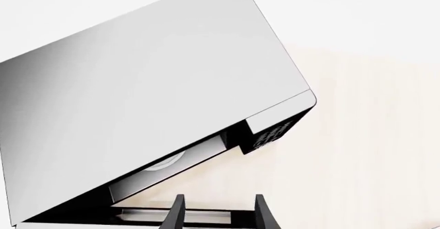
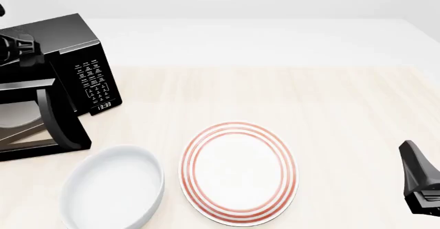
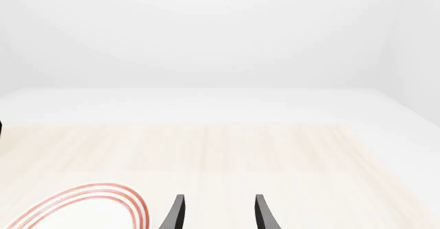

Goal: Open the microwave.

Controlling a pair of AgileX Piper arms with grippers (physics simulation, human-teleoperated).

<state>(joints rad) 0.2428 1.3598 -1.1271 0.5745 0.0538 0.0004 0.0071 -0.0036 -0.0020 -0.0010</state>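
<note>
I see the microwave (image 2: pixel 69 69) at the far left edge of the desk (image 2: pixel 330 110), a black boxy oven whose button panel (image 2: pixel 95 82) carries white labels above a small clock reading 13:33. Its door (image 2: pixel 58 120) stands swung outward toward me, the black frame jutting from the front, and past it I can make out a pale round turntable (image 2: pixel 14 115) in the cavity. From the left wrist camera the oven's top looks silvery grey under the light, with the dark front, the panel and a slice of the turntable (image 1: pixel 162 163) showing along one edge. My left end effector (image 1: pixel 218 216) shows two dark fingers parted with a clear gap between them, gripping nothing, right by the open door; in the front view only part of that arm appears above the oven. Near the front edge of the desk sits a white bowl (image 2: pixel 113 187) with nothing in it, and just beside it a white plate with red rings (image 2: pixel 238 172), also bare. My right end effector (image 3: pixel 218 213) is at the desk's right edge, well apart from the oven, fingers spread and holding nothing, with the plate's red rim (image 3: pixel 103 200) near it
</note>
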